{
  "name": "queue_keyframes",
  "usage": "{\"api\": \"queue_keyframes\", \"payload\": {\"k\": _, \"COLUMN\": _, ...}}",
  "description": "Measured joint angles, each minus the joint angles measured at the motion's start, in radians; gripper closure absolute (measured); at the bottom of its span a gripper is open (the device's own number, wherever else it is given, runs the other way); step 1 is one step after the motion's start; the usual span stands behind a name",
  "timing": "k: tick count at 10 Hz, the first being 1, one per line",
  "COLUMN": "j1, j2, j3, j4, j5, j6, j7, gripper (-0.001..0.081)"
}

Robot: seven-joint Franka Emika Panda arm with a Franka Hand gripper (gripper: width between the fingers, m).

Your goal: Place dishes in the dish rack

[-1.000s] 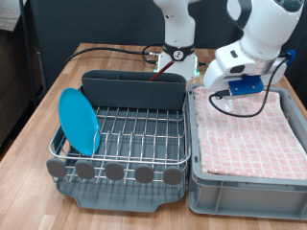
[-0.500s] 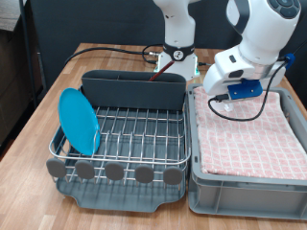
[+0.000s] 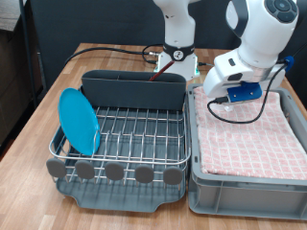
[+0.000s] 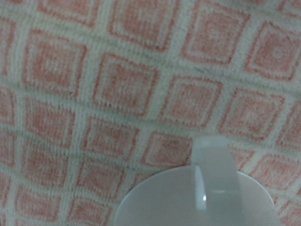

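Note:
The light-blue plate (image 3: 79, 121) stands on edge in the silver wire dish rack (image 3: 134, 134), at the exterior view's left. My gripper (image 3: 215, 99) hangs low over the pink checked cloth (image 3: 247, 134), near the bin's far left corner; the hand hides its fingers. In the wrist view a blurred white cup (image 4: 202, 193) shows very close, over the cloth (image 4: 103, 85); no fingers show there. A slim dark thing (image 3: 161, 73) leans at the grey trough (image 3: 129, 88); I cannot tell whether it is the wooden spoon.
The grey bin (image 3: 245, 187) holding the cloth stands right of the rack. The robot's base (image 3: 177, 57) and black cables (image 3: 146, 53) are behind the trough. The wooden table (image 3: 38, 115) shows at the left.
The hand has shifted a little down over the cloth. The plate and the rack have not moved.

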Motion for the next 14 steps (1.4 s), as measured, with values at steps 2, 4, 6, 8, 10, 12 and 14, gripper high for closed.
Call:
{"api": "queue_keyframes", "payload": {"k": 2, "j1": 0.0, "j2": 0.001, "j3": 0.001, "j4": -0.005, "j5": 0.002, "j6": 0.001, "j7": 0.0, "gripper": 0.0004}}
{"api": "queue_keyframes", "payload": {"k": 4, "j1": -0.004, "j2": 0.003, "j3": 0.0, "j4": -0.016, "j5": 0.002, "j6": 0.011, "j7": 0.0, "gripper": 0.0004}}
{"api": "queue_keyframes", "payload": {"k": 6, "j1": -0.007, "j2": 0.003, "j3": -0.001, "j4": -0.033, "j5": 0.007, "j6": 0.034, "j7": 0.0, "gripper": 0.0004}}
{"api": "queue_keyframes", "payload": {"k": 8, "j1": -0.009, "j2": 0.004, "j3": -0.003, "j4": -0.041, "j5": 0.007, "j6": 0.052, "j7": 0.0, "gripper": 0.0004}}
{"api": "queue_keyframes", "payload": {"k": 10, "j1": -0.009, "j2": 0.004, "j3": -0.005, "j4": -0.045, "j5": 0.007, "j6": 0.062, "j7": 0.0, "gripper": 0.0004}}
{"api": "queue_keyframes", "payload": {"k": 12, "j1": -0.009, "j2": 0.004, "j3": -0.006, "j4": -0.046, "j5": 0.007, "j6": 0.062, "j7": 0.0, "gripper": 0.0198}}
{"api": "queue_keyframes", "payload": {"k": 14, "j1": -0.009, "j2": 0.004, "j3": -0.007, "j4": -0.046, "j5": 0.007, "j6": 0.062, "j7": 0.001, "gripper": 0.036}}
